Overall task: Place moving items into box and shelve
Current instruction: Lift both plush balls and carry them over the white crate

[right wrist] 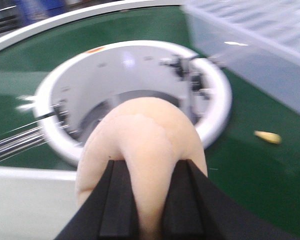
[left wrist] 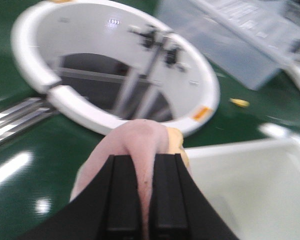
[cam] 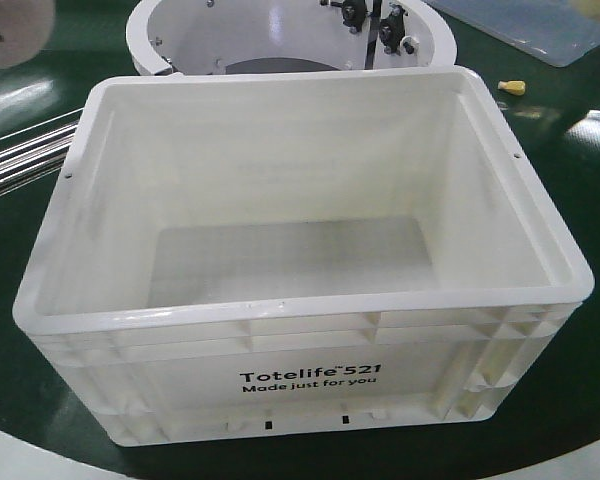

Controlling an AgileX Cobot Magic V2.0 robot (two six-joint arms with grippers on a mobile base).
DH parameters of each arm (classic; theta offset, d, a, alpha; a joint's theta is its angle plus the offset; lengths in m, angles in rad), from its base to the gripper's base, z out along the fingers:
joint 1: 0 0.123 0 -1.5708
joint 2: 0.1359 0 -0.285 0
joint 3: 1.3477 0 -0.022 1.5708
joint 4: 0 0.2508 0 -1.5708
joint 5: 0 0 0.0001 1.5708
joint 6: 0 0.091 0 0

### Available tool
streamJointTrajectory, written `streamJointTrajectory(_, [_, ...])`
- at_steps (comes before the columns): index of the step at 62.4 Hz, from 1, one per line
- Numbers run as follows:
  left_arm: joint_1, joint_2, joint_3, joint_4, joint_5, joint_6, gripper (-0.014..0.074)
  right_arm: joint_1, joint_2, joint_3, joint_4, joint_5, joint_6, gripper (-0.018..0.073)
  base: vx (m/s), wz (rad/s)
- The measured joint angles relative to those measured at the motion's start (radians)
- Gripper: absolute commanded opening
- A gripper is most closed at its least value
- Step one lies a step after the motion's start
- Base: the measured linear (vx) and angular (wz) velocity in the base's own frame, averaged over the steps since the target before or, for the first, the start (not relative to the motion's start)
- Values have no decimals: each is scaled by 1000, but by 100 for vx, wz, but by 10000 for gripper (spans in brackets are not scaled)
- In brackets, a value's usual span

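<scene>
Nearest the left wrist camera, the black left fingers (left wrist: pixel 124 197) are clenched on the pink ball (left wrist: pixel 140 137). Its plush bulges up between and around them, and a small yellow nub (left wrist: pixel 176 141) shows at its right side. The view is blurred, so we read no face on it. Just right of the ball we see a corner of the white box (left wrist: pixel 250 185).

In the right wrist view the right fingers (right wrist: pixel 117 200) likewise grip the yellow-orange ball (right wrist: pixel 140 130), squeezed narrow where they pinch it. A strip of the box's rim lies at the lower left of that view.

From the front, the box (cam: pixel 310 312) stands upright on the green worktop (cam: pixel 580 180), its ribbed rim uppermost and its pale inner floor in plain sight. On its near wall we read, in black, "Totelife 521" and below it "Made just for you".

Behind the box sits a white ring-shaped housing (cam: pixel 145 40) with black fittings inside. A clear plastic tub (cam: pixel 540 30) lies at the far right. A small yellow piece (cam: pixel 513 87) rests on the worktop between the tub and the box. Metal rods (cam: pixel 20 150) run in from the left edge.
</scene>
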Motion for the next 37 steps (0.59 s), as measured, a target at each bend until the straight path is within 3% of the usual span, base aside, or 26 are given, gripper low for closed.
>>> streamJointTrajectory(6, [-85,60,0,-62,0,38,-1,135,51,-2,-20,6,1,-3,0,0])
streamJointTrajectory(15, [-192,183,0,-77,15,84,1,295,162,-1,-76,26,4,8,0,0])
streamJointTrajectory(27, [-222,303,0,-80,48,176,40,337,280,-1,-85,30,4,71,0,0])
streamJointTrajectory(37, [-222,342,0,-77,48,215,195,337,322,0,-87,34,25,237,0,0])
